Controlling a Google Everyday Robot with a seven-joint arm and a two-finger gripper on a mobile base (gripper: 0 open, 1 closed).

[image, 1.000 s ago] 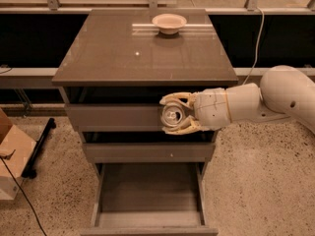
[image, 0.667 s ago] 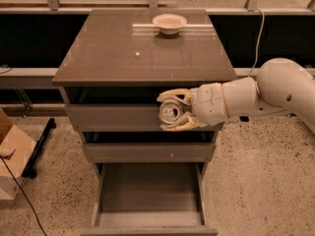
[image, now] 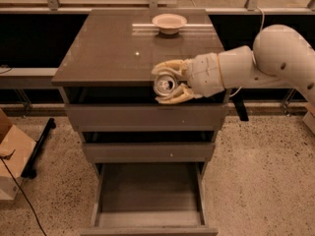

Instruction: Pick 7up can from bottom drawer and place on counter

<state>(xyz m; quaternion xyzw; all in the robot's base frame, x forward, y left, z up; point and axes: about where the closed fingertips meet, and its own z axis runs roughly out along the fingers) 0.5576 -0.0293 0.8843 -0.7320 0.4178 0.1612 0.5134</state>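
My gripper [image: 167, 83] is shut on the 7up can [image: 164, 85], whose silvery round top faces the camera. It holds the can in the air at the front edge of the counter [image: 108, 53], right of the middle. The white arm [image: 256, 65] reaches in from the right. The bottom drawer [image: 147, 191] is pulled open below, and nothing shows inside it.
A pale bowl [image: 169, 21] sits at the back of the counter, next to a pale strip. The two upper drawers [image: 147, 117] are shut. A cardboard box [image: 12, 154] and a black cable lie on the floor at the left.
The gripper has risen with the can, from in front of the top drawer to the level of the counter's front edge.
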